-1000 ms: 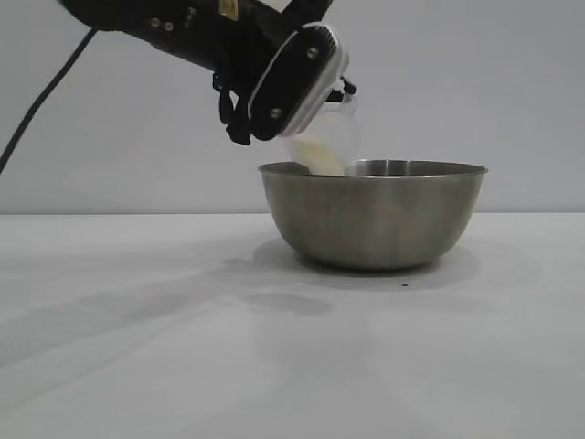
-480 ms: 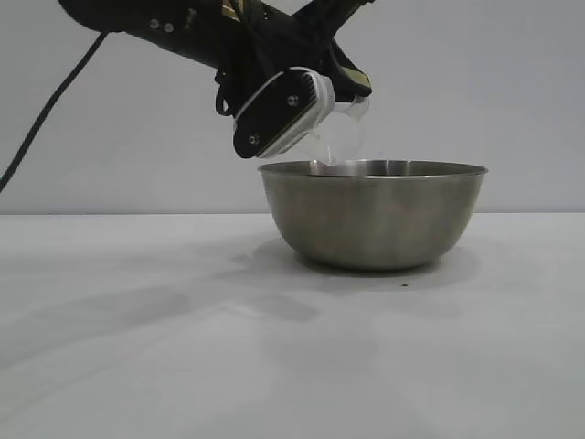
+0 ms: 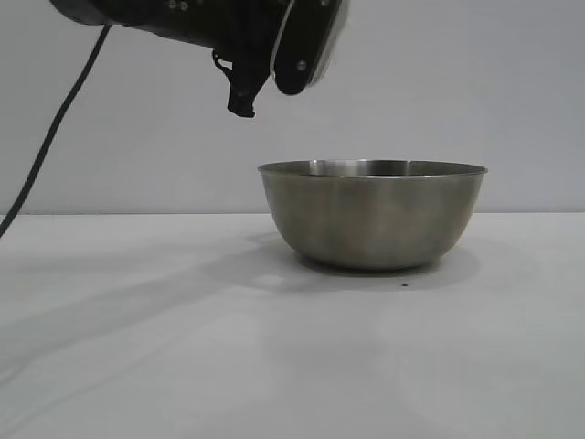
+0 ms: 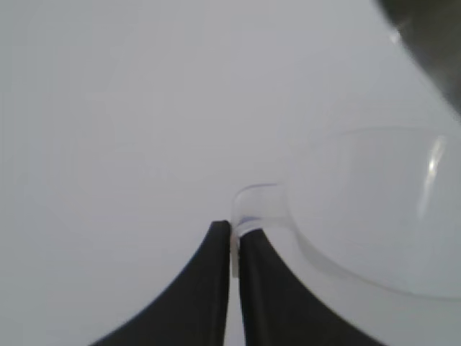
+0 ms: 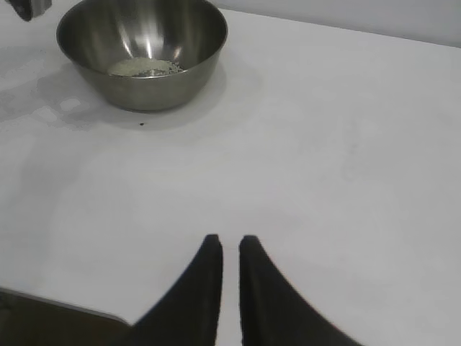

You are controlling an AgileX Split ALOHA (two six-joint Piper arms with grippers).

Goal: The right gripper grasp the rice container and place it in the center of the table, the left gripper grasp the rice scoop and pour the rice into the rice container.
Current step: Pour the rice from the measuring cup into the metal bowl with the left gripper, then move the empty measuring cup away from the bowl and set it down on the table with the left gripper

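Note:
The rice container, a steel bowl, stands on the white table. White rice lies on its bottom in the right wrist view. My left gripper hangs high above the bowl's left rim, shut on the loop handle of the translucent rice scoop. I see no grains in the scoop. The bowl's rim shows dark beyond it. My right gripper rests low over the table well away from the bowl, its fingers a narrow gap apart with nothing between them.
The left arm's black cable hangs down at the left. A dark speck lies on the table beside the bowl. A dark edge shows near the right gripper. Bare white tabletop surrounds the bowl.
The left gripper has lifted and swung the scoop up from its tipped position over the bowl's rim. The rice seen in the scoop is gone from it.

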